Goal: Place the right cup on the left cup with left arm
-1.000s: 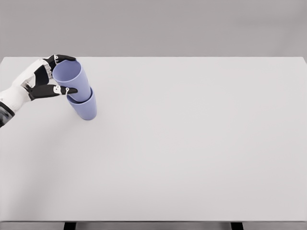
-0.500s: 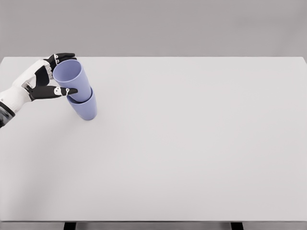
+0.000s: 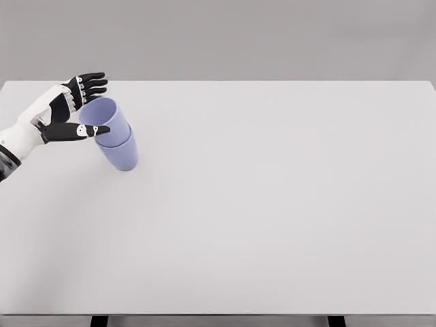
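Two lilac cups stand nested on the white table at the far left. The upper cup sits deep inside the lower cup, both leaning slightly to the left. My left hand is at the upper cup's rim, with its fingers spread apart. The thumb lies across the front of the rim, and the other fingers stand clear behind it. The hand grasps nothing. The right arm does not show.
The table's far edge runs just behind my left hand. The left edge of the table is close to the forearm.
The hand's fingers have opened away from the upper cup, and that cup has dropped deeper into the lower one. The hand itself has stayed in place.
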Action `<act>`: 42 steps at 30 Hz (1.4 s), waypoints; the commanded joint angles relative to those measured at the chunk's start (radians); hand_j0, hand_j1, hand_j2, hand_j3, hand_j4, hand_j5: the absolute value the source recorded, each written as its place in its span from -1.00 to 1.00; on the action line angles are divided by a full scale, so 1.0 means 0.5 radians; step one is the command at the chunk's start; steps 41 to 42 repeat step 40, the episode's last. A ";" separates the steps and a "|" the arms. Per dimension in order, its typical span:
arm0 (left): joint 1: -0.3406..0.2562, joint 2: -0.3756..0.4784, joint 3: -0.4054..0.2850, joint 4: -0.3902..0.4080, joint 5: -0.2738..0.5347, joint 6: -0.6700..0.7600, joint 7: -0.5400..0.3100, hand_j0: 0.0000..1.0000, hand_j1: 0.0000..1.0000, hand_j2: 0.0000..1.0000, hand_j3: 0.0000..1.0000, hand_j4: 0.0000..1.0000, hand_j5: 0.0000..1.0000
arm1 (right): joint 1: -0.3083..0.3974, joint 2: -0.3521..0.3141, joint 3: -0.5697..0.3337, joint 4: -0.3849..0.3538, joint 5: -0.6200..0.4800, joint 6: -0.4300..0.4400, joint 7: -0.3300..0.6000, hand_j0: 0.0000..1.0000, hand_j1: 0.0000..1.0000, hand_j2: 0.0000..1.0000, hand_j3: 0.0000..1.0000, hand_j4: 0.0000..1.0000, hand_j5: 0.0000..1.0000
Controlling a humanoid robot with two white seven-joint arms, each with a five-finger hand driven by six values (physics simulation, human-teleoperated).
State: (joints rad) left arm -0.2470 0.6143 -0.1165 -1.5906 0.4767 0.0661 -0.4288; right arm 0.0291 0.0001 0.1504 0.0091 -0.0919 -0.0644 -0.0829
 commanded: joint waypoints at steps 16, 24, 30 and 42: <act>0.074 0.032 0.150 -0.310 0.022 -0.043 -0.001 1.00 1.00 1.00 1.00 1.00 1.00 | 0.000 0.000 0.000 0.000 0.000 0.000 0.000 1.00 1.00 1.00 1.00 1.00 1.00; 0.322 0.032 0.454 -0.424 0.013 -0.298 -0.008 1.00 1.00 1.00 1.00 1.00 1.00 | 0.000 0.000 0.000 0.000 0.000 0.000 0.000 1.00 1.00 1.00 1.00 1.00 1.00; 0.420 0.017 0.512 -0.424 0.013 -0.384 -0.145 1.00 1.00 1.00 1.00 1.00 1.00 | 0.000 0.000 0.000 0.000 0.000 0.000 0.000 1.00 1.00 1.00 1.00 1.00 1.00; 0.433 -0.014 0.515 -0.424 0.013 -0.390 -0.189 1.00 1.00 1.00 1.00 1.00 1.00 | 0.000 0.000 0.000 0.000 0.000 0.000 0.000 1.00 1.00 1.00 1.00 1.00 1.00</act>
